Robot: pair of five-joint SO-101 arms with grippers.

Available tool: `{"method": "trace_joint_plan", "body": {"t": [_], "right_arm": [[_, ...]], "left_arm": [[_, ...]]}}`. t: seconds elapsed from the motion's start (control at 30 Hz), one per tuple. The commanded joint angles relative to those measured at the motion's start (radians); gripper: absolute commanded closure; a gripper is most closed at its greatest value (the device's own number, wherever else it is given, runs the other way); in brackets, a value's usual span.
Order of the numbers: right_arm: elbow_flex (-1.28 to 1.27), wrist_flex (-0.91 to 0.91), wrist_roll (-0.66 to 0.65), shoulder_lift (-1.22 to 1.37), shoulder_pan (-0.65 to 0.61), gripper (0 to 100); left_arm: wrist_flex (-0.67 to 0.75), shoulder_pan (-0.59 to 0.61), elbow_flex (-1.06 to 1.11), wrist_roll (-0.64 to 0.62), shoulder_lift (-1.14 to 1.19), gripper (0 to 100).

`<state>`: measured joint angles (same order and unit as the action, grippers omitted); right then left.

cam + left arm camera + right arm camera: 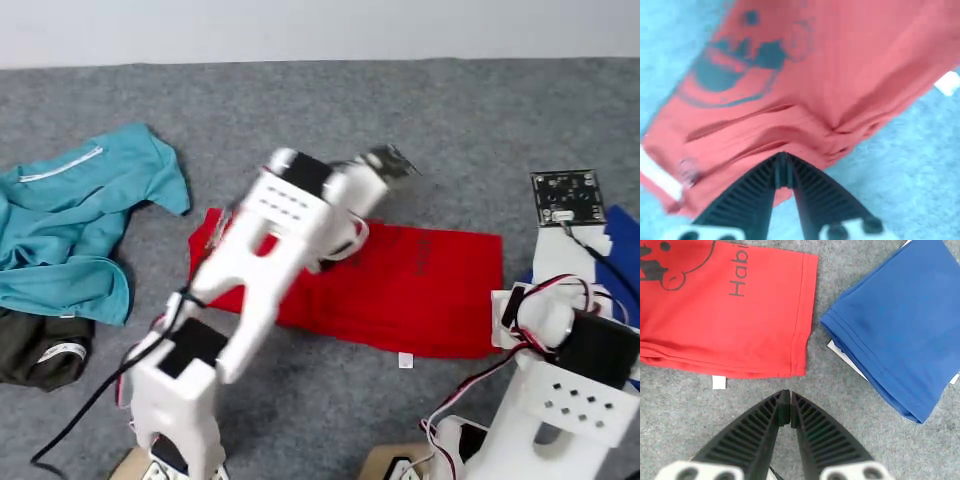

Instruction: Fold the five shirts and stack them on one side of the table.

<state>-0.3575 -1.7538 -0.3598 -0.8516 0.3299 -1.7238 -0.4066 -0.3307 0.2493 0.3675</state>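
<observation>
Far left, one crumpled teal shirt (70, 220) with one dark shirt (35, 350) tucked against its near edge on the grey table (480, 110). In the centre, one red shirt (420, 285) lies flat, with dark print, lettering and a white tag (719, 382). The left gripper (783, 172) hangs over it, claw pressed together, not touching the cloth. The right gripper (786, 407), also closed, is over the table just beside one folded blue shirt (900, 325).

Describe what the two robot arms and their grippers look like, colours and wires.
The left arm and right arm are white plastic with black motor blocks and rows of small holes. A black cable trails from the left one; red, white and black wires loop on the right. The left gripper and right gripper have black ribbed tapering fingers on white mounts.
</observation>
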Motion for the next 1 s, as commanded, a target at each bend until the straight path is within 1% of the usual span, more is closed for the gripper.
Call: {"method": "trace_joint_plan", "body": {"t": [0.0,0.1,0.27,0.47,0.6,0.7,0.8,0.93,0.97], "right_arm": [[0.006,-0.036,0.015,-0.015,0.012,98.8],[0.005,-0.036,0.063,-0.015,0.008,98.8],[0.005,-0.035,0.115,-0.013,0.007,98.7],[0.005,-0.035,0.110,-0.013,0.007,98.7],[0.005,-0.033,0.109,-0.007,0.007,98.7],[0.003,-0.033,0.107,-0.005,0.007,98.7],[-0.032,-0.016,0.107,-0.012,0.007,98.7],[-0.077,-0.004,0.107,-0.015,0.005,98.7],[-0.078,-0.004,0.109,-0.015,0.005,98.7]], "left_arm": [[-0.029,0.130,0.012,0.008,-0.063,100],[-0.025,0.210,0.068,0.048,-0.063,100],[0.068,0.301,0.180,0.055,-0.063,100],[0.147,0.293,0.286,0.055,-0.060,100],[0.170,0.288,0.300,0.051,0.038,100],[0.163,0.292,0.259,0.048,0.135,100],[0.118,0.288,0.174,0.032,0.152,100],[-0.028,0.267,-0.056,0.000,0.150,100],[-0.035,0.261,-0.099,-0.003,0.147,100]]}}
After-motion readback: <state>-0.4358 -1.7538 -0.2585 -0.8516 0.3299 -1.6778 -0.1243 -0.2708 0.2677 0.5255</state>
